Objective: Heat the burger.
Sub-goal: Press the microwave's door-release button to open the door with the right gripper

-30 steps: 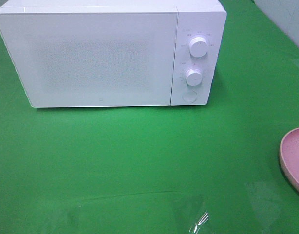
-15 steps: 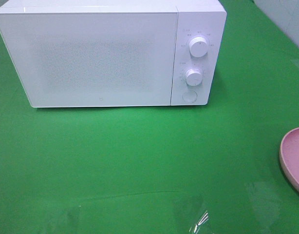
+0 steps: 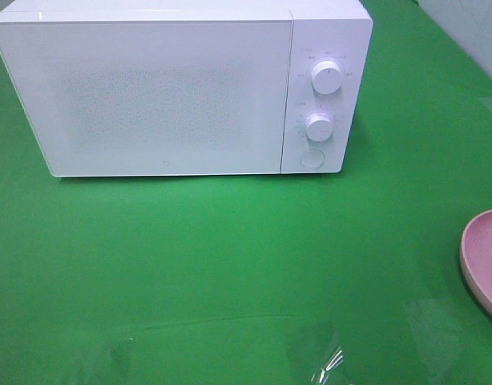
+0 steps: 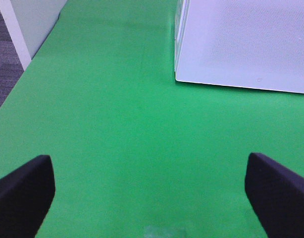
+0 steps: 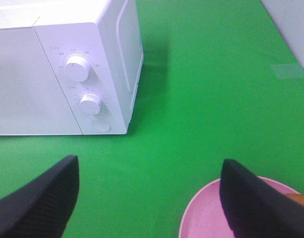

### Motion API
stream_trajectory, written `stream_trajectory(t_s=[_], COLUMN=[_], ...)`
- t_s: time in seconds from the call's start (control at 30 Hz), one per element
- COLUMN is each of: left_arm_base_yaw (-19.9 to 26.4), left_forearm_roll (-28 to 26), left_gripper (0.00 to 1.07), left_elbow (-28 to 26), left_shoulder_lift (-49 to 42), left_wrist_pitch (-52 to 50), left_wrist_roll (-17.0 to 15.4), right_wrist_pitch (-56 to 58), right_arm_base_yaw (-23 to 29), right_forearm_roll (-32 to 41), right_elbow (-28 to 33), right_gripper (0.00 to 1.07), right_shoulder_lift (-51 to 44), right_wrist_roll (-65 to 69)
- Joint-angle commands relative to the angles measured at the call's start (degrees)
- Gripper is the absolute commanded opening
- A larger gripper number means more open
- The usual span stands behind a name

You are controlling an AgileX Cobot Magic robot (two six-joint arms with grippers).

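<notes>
White microwave (image 3: 166, 88), pink plate (image 3: 480, 258), green cloth (image 3: 230, 257)

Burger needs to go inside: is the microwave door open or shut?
Shut: the door sits flush with the control panel.

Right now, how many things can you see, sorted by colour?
White: 1, microwave
Green: 1, table cover
Pink: 1, plate
Black: 2, left gripper and right gripper, both open
Brown: 1, a sliver over the plate, perhaps the burger
Total: 6
</notes>
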Motion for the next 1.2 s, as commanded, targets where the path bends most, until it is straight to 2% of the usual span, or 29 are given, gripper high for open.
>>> stream_trajectory(t_s=[0.03, 0.63, 0.8, 0.9, 1.2], left_arm_base_yaw=[0.1, 0.1, 0.1, 0.1, 0.1], left_forearm_roll=[-0.1, -0.1, -0.1, -0.1, -0.1], left_gripper=[0.96, 0.96, 0.96, 0.96, 0.96], left_elbow=[0.1, 0.1, 0.1, 0.1, 0.1], left_shoulder_lift=[-1.2, -1.2, -1.2, -1.2, -1.2], left_wrist_pitch=[0.0, 0.0, 0.0, 0.0, 0.0], left_wrist_roll=[0.0, 0.0, 0.0, 0.0, 0.0], right_wrist_pitch=[-2.9, -20.9, -30.8, -41.2, -58.5], right_arm_base_yaw=[-0.4, -0.4, -0.4, -0.4, -0.4], right_forearm_roll=[0.1, 0.1, 0.1, 0.1, 0.6], right_elbow=[-0.3, -0.3, 0.9, 4.1, 8.9], right_gripper=[0.76, 0.76, 0.76, 0.76, 0.76], right_shoulder_lift=[2.2, 19.1, 24.5, 28.3, 36.8], right_wrist_roll=[0.1, 0.1, 0.1, -0.2, -2.9])
